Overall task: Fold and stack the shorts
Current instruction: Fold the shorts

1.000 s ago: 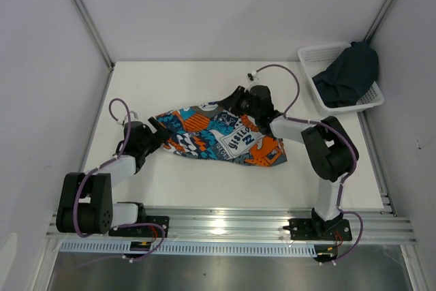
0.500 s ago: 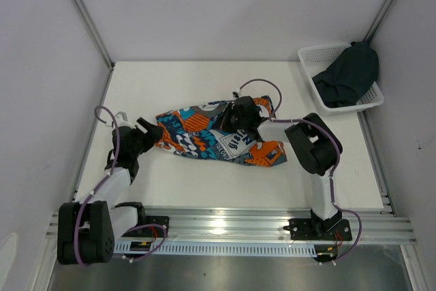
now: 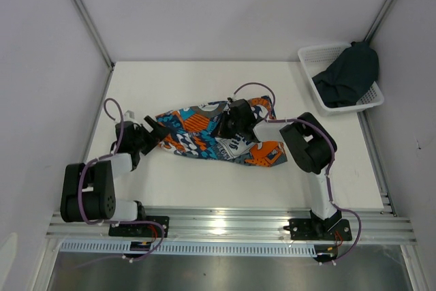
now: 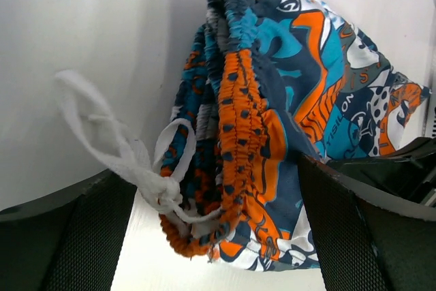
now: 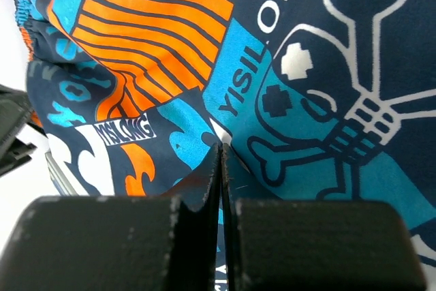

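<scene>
The printed shorts lie crumpled across the middle of the table, waistband end to the left. My left gripper is open at that end. In the left wrist view its fingers stand wide on either side of the orange elastic waistband and the knotted white drawstring, without closing on them. My right gripper rests on top of the print. In the right wrist view its tips are shut, pinching a pucker of the printed shorts. The dark shorts lie bunched in the basket.
A white mesh basket stands at the back right corner, against the right wall. Grey walls close the table on the left, back and right. A metal rail runs along the near edge by the arm bases.
The right gripper came down and toward the near side from the shorts' far edge onto the print and shut there. The left arm swung slightly; its gripper stays open at the waistband.
</scene>
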